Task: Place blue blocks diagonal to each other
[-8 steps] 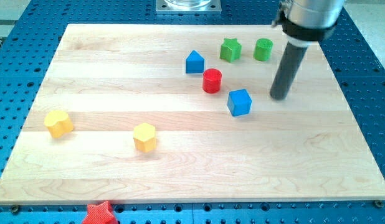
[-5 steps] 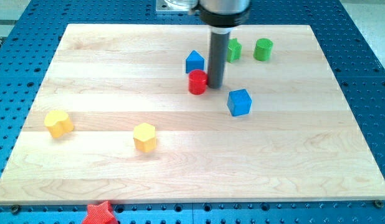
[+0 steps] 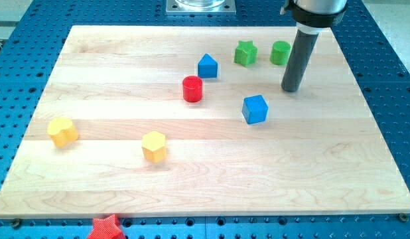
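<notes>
Red shows first, nearest the view's bottom: a red star [image 3: 104,228] lying off the wooden board [image 3: 92,192] on the blue perforated table [image 3: 391,79]. On the board itself, toward the view's left, sit a yellow heart-like block [image 3: 62,131] and a yellow hexagon [image 3: 154,146], well apart from everything else.

Further up, right of centre, the blue cube [image 3: 255,109] stands alone. Up and to the view's left of it is a red cylinder [image 3: 192,89], and beyond that the blue house-shaped block [image 3: 207,66]. The two blue blocks already lie on a slant, the cube lower right, the house upper left, with the red cylinder just off the line between them.

My tip [image 3: 290,89] rests on the board up and to the right of the cube, touching no block; it is a bare rod with nothing to open or close and carries nothing. A green star [image 3: 245,52] and green cylinder [image 3: 280,52] sit near the top, the cylinder just beside the rod.

If the slant needs tightening, I judge a short push on the cube from its right side best, squarely through its centre so it does not spin, and kept clear of the greens.
</notes>
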